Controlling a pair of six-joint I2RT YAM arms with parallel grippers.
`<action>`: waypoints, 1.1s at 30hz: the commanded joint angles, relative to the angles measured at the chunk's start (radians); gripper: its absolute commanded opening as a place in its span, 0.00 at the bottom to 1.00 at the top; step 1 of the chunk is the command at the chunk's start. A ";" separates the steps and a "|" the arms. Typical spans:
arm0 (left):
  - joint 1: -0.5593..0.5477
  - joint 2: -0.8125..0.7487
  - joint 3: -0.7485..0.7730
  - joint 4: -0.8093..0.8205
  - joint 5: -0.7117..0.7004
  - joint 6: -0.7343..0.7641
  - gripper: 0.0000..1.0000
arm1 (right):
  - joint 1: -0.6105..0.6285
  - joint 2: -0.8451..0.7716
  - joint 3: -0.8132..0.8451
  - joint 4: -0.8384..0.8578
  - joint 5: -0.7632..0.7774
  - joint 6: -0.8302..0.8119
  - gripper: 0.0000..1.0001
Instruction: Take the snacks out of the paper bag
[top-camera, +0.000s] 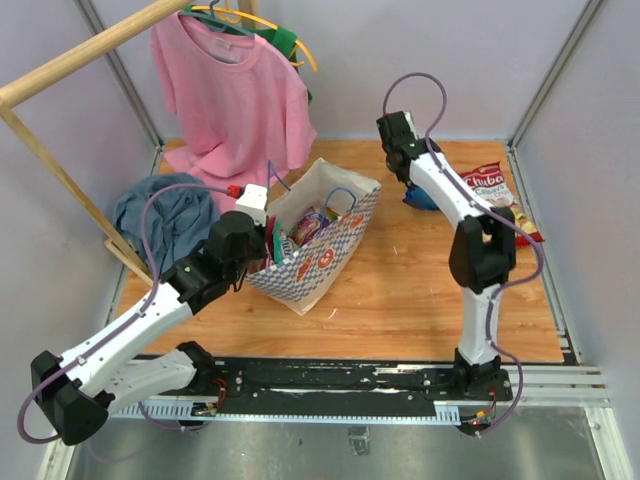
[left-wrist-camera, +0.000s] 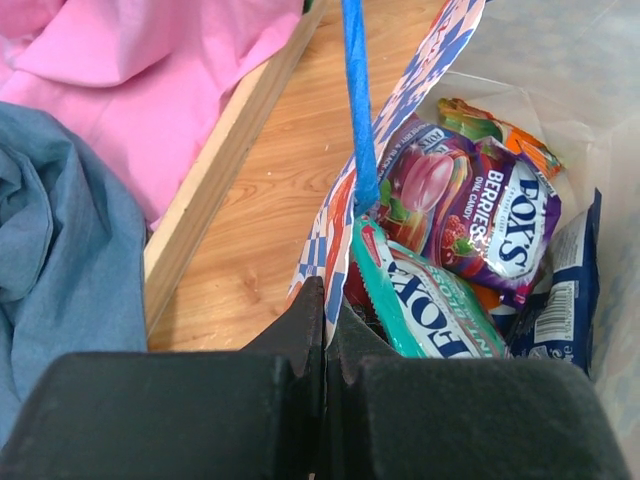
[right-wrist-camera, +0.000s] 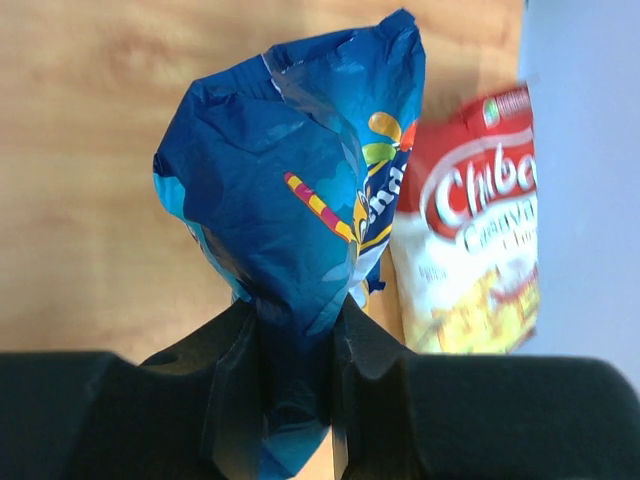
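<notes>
The checkered paper bag (top-camera: 318, 262) lies open on the wooden table. My left gripper (left-wrist-camera: 330, 312) is shut on the bag's rim (left-wrist-camera: 340, 215), next to its blue cord handle (left-wrist-camera: 356, 100). Inside lie a purple Fox's packet (left-wrist-camera: 480, 215), a teal Fox's packet (left-wrist-camera: 440, 310) and a blue-white packet (left-wrist-camera: 560, 300). My right gripper (right-wrist-camera: 297, 325) is shut on a blue snack bag (right-wrist-camera: 290, 200), held above the table at the far right. The blue bag also shows in the top view (top-camera: 421, 197). A red-white Chiba packet (right-wrist-camera: 470, 230) lies beside it on the table (top-camera: 487, 186).
A pink T-shirt (top-camera: 235, 95) hangs from a wooden rack (top-camera: 80, 55) at the back left. A blue-grey cloth (top-camera: 165, 215) lies by the rack's base rail (left-wrist-camera: 225, 150). The red-white snack packet (top-camera: 527, 232) lies near the right wall.
</notes>
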 joint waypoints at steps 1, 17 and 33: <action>0.006 0.004 0.063 -0.027 0.041 -0.007 0.01 | -0.028 0.187 0.283 0.026 0.002 -0.115 0.17; 0.005 -0.044 0.088 -0.040 0.098 0.049 0.01 | -0.075 0.220 0.392 -0.054 -0.330 -0.030 0.90; 0.006 -0.002 0.231 0.102 -0.185 0.318 0.01 | -0.091 -0.429 0.150 0.069 -0.647 0.156 0.99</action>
